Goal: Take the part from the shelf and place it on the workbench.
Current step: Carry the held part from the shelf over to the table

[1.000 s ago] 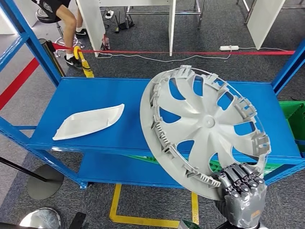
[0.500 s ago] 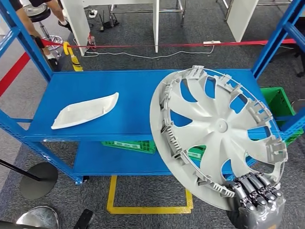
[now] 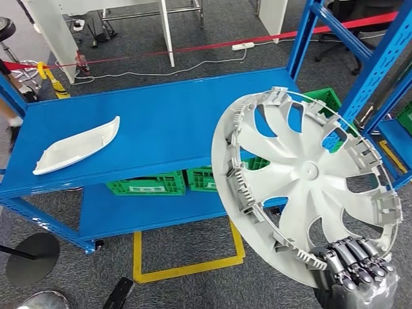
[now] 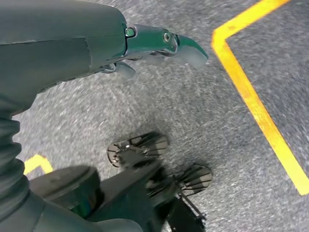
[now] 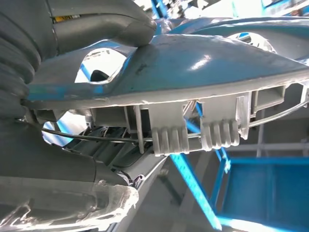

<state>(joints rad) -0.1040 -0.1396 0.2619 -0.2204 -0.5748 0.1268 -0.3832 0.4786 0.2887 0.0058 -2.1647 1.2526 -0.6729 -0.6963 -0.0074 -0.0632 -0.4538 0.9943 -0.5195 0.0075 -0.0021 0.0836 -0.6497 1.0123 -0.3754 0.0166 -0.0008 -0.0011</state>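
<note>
Hubcap (image 3: 301, 183), judged light, stiff, thin brittle plastic, clamped at rim by right hand (image 3: 357, 273) fingers (image 3: 352, 256); left hand (image 4: 109, 48) grasping nothing.

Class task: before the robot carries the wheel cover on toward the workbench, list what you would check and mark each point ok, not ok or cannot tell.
1. Right hand grips the wheel cover at its lower rim: ok.
2. Fingers wrapped over the rim edge: ok.
3. Grip firm enough for a large part held at one edge: cannot tell.
4. Wheel cover lifted off the blue shelf: ok.
5. Left hand holds nothing and hangs over the floor: ok.
6. Workbench spot ready to receive the part: cannot tell.
</note>
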